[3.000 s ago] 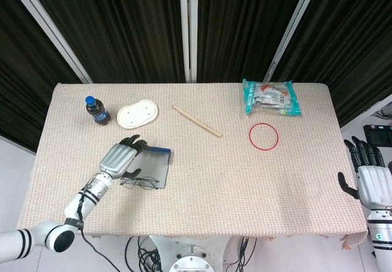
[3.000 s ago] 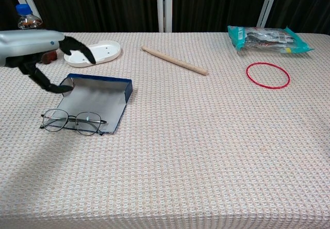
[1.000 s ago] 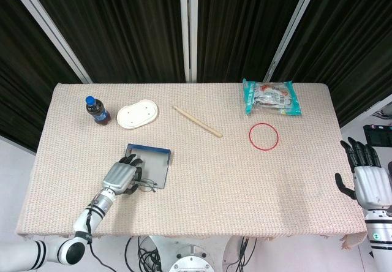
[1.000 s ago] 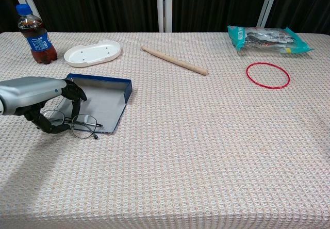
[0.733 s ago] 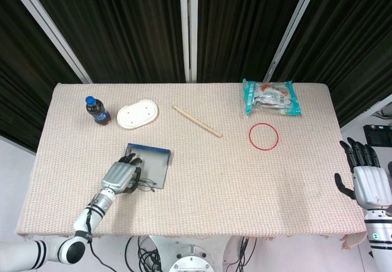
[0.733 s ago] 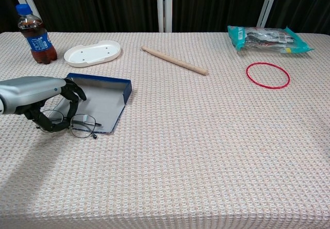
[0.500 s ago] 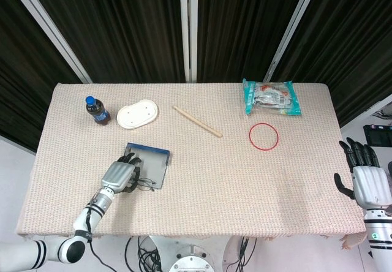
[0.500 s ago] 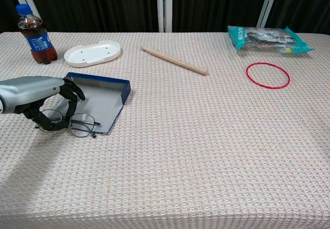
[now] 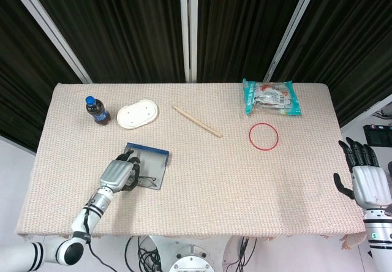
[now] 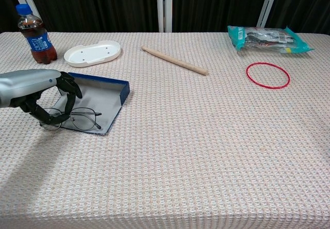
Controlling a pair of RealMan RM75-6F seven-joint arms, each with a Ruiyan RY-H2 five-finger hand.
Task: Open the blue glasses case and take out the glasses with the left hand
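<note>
The left hand (image 10: 36,97) curls its dark fingers (image 10: 67,92) around the left end of the wire-framed glasses (image 10: 77,118), gripping them over the near edge of the blue glasses case (image 10: 103,97), which lies open and flat on the table (image 10: 206,146). The right hand (image 9: 365,180) hangs off the table's right edge, fingers apart, holding nothing. A cola bottle (image 10: 33,33) and a white tray (image 10: 93,52) stand behind the case
</note>
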